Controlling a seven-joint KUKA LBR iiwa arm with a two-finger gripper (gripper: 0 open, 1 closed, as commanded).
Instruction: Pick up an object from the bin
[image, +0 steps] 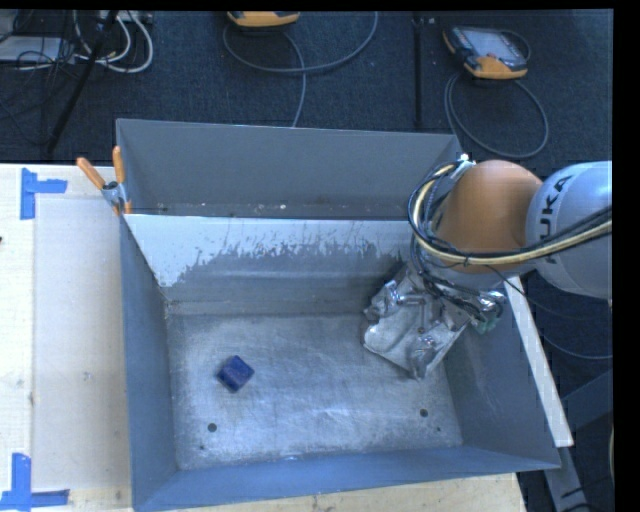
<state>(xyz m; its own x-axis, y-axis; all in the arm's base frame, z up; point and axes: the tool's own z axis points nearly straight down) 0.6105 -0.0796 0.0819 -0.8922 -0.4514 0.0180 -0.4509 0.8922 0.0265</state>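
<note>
The pincer (418, 352) is down low in the grey metal bin (300, 185), close to the floor and hard up towards the right-hand wall. It is a cluster of shiny, angular metal parts, tilted down and leftwards. Whether it is open or closed cannot be told from this angle, and nothing can be seen in its hold.

Above it bulges the arm's smooth, rounded orange cover (485, 205), with a bundle of pale and dark cables (428, 225) looping round the cover's left side.

Now out to the left of the pincer, well apart from it and slightly nearer the front wall, lies a small blue block (236, 373). It is alone on the floor, dark blue, matt and chunky, close to a cube. It shows no clear long axis, but it sits skewed, its edges diagonal to the bin's walls and one corner aimed up and right, roughly towards the pincer.

The floor between them is dull metal, scuffed and streaked whitish, and the sloping back wall is scratched too.
</note>
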